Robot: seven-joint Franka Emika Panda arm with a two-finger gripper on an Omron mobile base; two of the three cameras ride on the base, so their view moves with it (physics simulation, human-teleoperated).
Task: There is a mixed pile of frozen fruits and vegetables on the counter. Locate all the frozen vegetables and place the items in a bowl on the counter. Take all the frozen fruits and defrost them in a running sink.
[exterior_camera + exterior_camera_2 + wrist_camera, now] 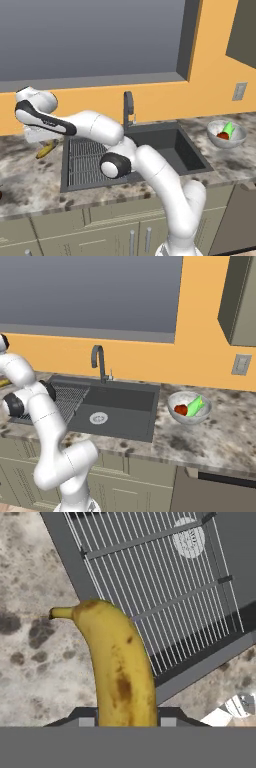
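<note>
Far on the left, the gripper (44,145) hangs just over the counter (20,180), beside the left edge of the sink (165,145). Its two fingers are pinching the banana (117,667), and in the hand view the banana pokes out between them with its little stem end away from the hand. It looks lifted a bit off the counter, but I cannot tell for sure. The banana is long, curved and yellow with brown spots. I think it is light, and because it is frozen it is likely hard and a bit slippery, so it could twist or slide out if held only by one end. Holding it near the middle, across the thick part, seems safest to me. Next to it is the ribbed rack (87,160), and then the deep part of the sink with the faucet (128,107) behind. That is where this fruit should go. Far on the right sits the bowl (226,134), with the red tomato (223,135) and the green vegetable (229,129) already inside.
</note>
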